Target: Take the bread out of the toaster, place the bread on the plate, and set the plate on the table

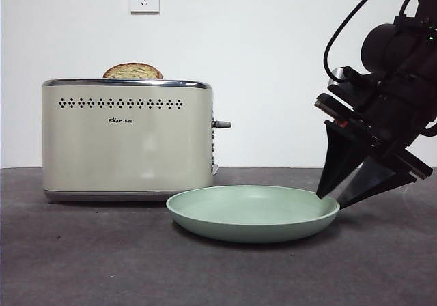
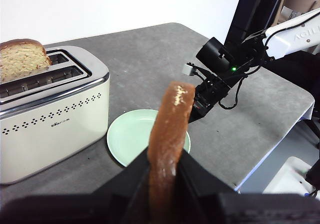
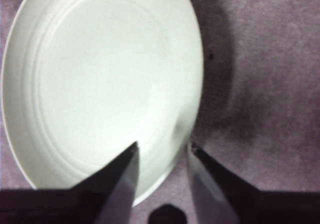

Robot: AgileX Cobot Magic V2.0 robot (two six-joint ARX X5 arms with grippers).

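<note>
Toaster point(image 1: 128, 141) logo unreadable; left gripper point(image 2: 165, 171) pinching bread point(image 2: 171, 129); right gripper point(image 3: 162, 151), jaws spread, straddling plate point(image 1: 225, 207) rim; second slice point(image 1: 132, 71) in slot.

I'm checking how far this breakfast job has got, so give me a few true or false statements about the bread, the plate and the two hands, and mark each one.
1. The left hand is shut on a slice of bread. True.
2. The plate already has bread on it. False: the plate holds nothing.
3. Another slice sticks up out of the toaster. True.
4. The right hand is lifting the plate off the table. False: the plate rests on the table, with the rim between the hand's open tips.
5. The plate sits on top of the toaster. False: it lies on the table beside the toaster.
</note>
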